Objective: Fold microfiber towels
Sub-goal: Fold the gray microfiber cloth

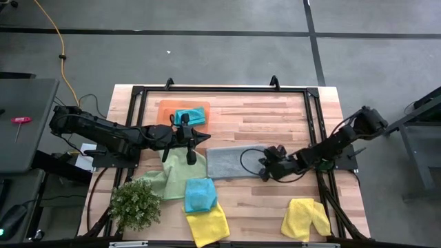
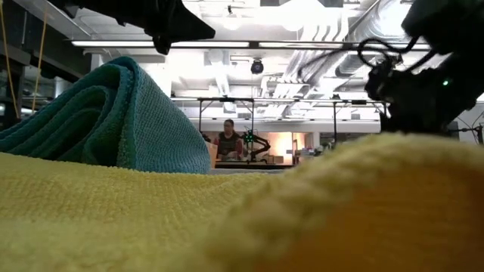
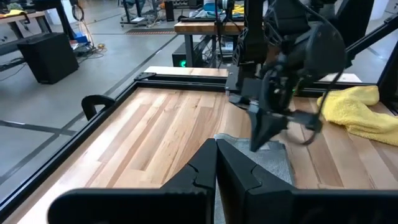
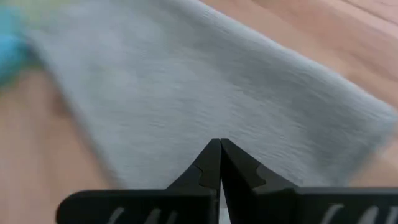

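Note:
A grey towel [image 1: 233, 162] lies flat as a folded rectangle mid-table. My right gripper [image 1: 264, 167] is shut, slanting down over that towel's right end [image 4: 205, 81]. My left gripper [image 1: 204, 138] is shut and hangs above the table just left of the grey towel, with nothing in it. A light green towel [image 1: 176, 173] lies crumpled below it. A teal-blue towel [image 1: 190, 116] lies folded on the orange tray [image 1: 165, 109]. Another teal-blue towel [image 1: 200, 194] lies partly on a yellow one [image 1: 208, 223] near the front edge. A second yellow towel [image 1: 305, 219] lies at the front right. My right gripper's shut fingertips [image 3: 257, 142] point slantwise down at the grey towel's right end [image 3: 273, 163], coming from the table's right. Nothing shows between the fingers. Whether the tips touch the cloth, I cannot tell.
A small bushy plant [image 1: 136, 203] stands at the front left corner. A black frame [image 1: 311, 110] runs around the wooden table. Bare wood lies between the grey towel and the front-right yellow towel. In the low view a person sits far off in the room.

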